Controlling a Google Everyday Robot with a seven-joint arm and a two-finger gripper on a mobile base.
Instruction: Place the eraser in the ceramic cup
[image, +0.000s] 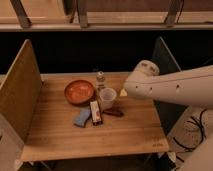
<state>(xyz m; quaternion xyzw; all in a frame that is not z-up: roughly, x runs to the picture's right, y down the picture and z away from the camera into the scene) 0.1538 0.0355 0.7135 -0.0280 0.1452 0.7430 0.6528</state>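
Note:
The pale ceramic cup (107, 96) stands upright near the middle of the wooden table (120, 132), with nothing seen inside it. A flat blue-grey block (82, 117), which looks like the eraser, lies in front and to the left of the cup. A narrow white-and-red bar (95, 112) lies beside the block. My white arm reaches in from the right. Its gripper (123, 92) is mostly hidden behind the arm's end, just right of the cup and above the table. It holds nothing that I can see.
A wide orange-brown bowl (79, 92) sits left of the cup. A small clear bottle (100, 79) stands behind it. A dark red object (114, 113) lies in front of the cup. Upright panels (20, 90) flank the table on the left and right (165, 65).

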